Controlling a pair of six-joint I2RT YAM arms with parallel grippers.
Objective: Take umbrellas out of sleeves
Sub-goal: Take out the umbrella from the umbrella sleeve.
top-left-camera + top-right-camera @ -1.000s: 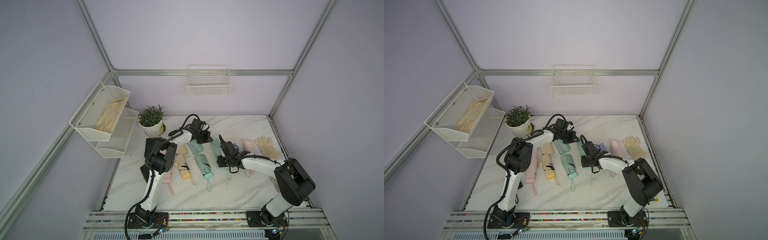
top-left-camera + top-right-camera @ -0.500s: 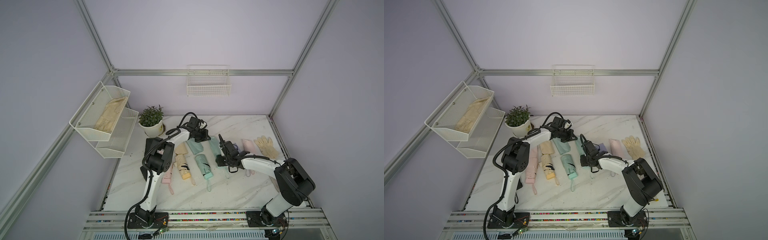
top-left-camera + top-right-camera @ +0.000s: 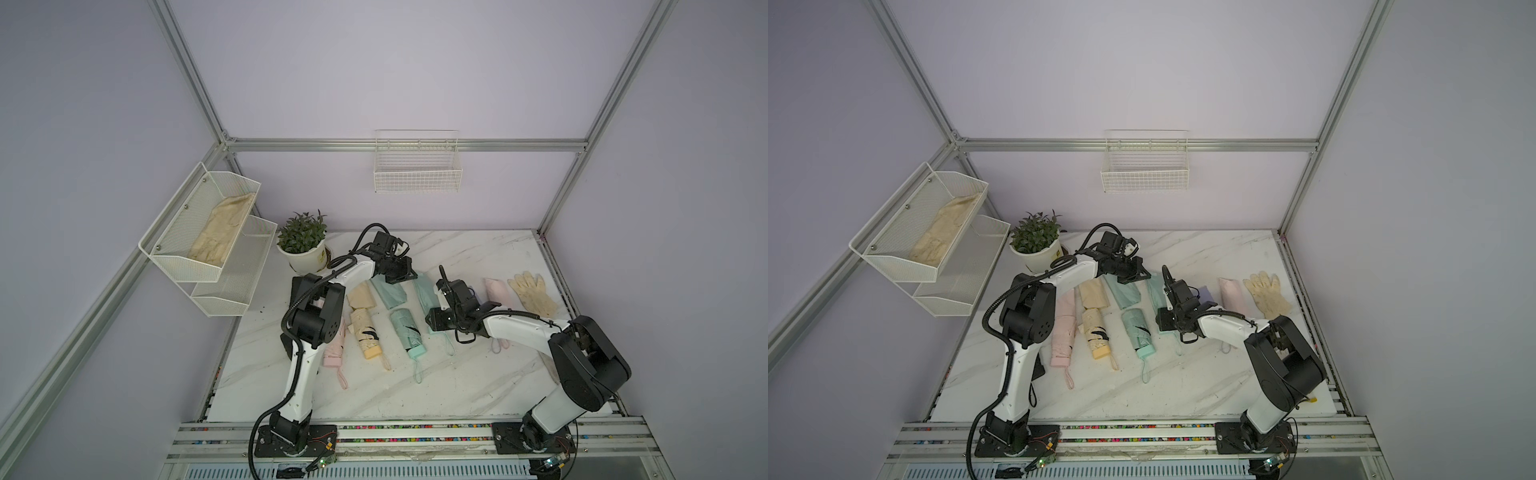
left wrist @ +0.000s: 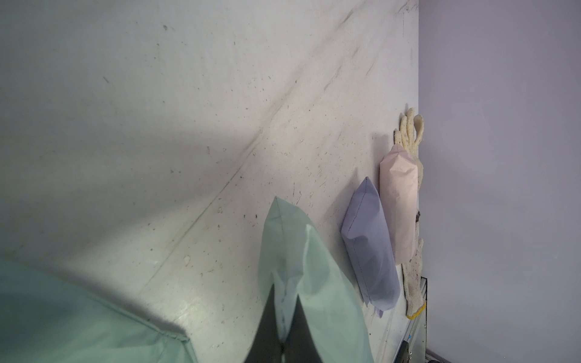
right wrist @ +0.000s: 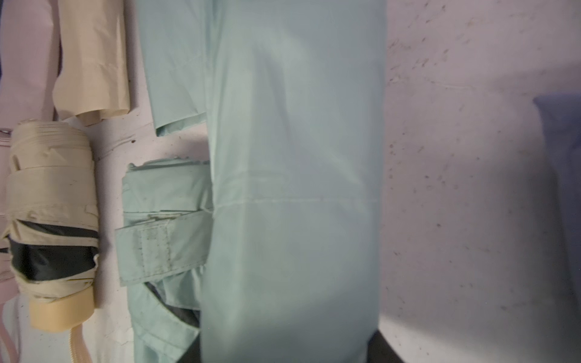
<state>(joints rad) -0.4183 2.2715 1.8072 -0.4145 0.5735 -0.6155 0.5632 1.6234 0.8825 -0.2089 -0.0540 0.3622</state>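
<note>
top views, mid-frame, left to right: pink umbrella (image 3: 1064, 328) bare on table (image 3: 1204, 386); yellow sleeve (image 3: 1094, 293) flat, yellow umbrella (image 3: 1096, 336) bare just below it; empty mint sleeve (image 3: 1123, 291), bare mint umbrella (image 3: 1140, 332) just below it. left gripper (image 3: 1142, 275) pinched tight on upper tip of full mint sleeve (image 3: 1154, 293); left wrist view shows fabric caught between fingers (image 4: 267, 333). right gripper (image 3: 1161, 322) clamped across that sleeve's lower end; right wrist view shows sleeve filling the gap between jaws. right of it, lilac sleeve (image 3: 1206, 293) and pink sleeve (image 3: 1230, 293), both plump, side by side. gloves (image 3: 1266, 297) far right, just beside pink sleeve
</note>
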